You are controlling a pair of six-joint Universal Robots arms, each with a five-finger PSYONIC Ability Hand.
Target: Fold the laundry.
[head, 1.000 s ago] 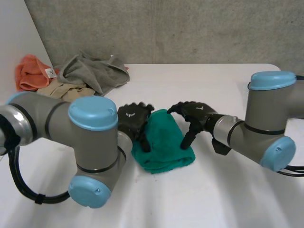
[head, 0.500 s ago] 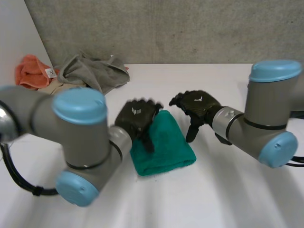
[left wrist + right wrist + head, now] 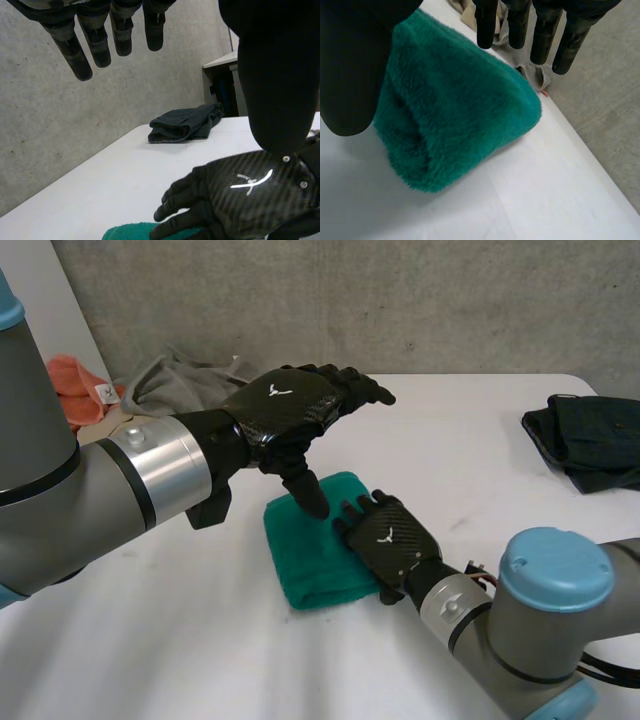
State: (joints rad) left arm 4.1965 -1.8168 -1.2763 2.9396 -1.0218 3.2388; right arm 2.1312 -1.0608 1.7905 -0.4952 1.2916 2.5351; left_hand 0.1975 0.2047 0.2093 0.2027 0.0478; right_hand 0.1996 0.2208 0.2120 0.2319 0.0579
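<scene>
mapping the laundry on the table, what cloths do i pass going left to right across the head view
orange cloth → grey cloth → green towel → dark garment

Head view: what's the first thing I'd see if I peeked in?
The fluffy teal-green folded towel in the middle of the white table jumps out first. The black right robot hand lies open on its edge, and the left robot hand hangs open above it. A pile of grey, beige and orange laundry sits at the far left, and a dark folded cloth at the far right.
</scene>
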